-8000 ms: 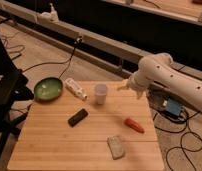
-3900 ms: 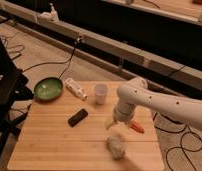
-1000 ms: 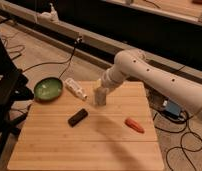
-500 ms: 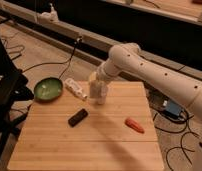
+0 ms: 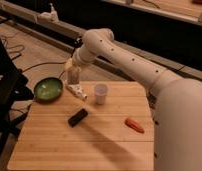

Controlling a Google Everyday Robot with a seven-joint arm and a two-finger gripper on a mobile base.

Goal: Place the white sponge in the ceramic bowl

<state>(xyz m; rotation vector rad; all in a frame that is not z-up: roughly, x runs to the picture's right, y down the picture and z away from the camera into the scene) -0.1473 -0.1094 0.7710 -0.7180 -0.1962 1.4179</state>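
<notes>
My gripper is at the table's back left, shut on the white sponge, an off-white block hanging upright from it above the table. The sponge is over the white tube-like bottle, just right of the ceramic bowl. The bowl is a shallow green dish at the table's left edge, and nothing shows inside it. The white arm reaches in from the right and fills the lower right of the view.
A white plastic cup stands right of the bottle. A black bar lies mid-table and an orange-red object lies to the right. The wooden table ends just left of the bowl; cables and dark gear are beyond.
The arm has carried the sponge left along the back of the table, from beside the cup to just right of the bowl. Earlier the sponge lay at the table's front.
</notes>
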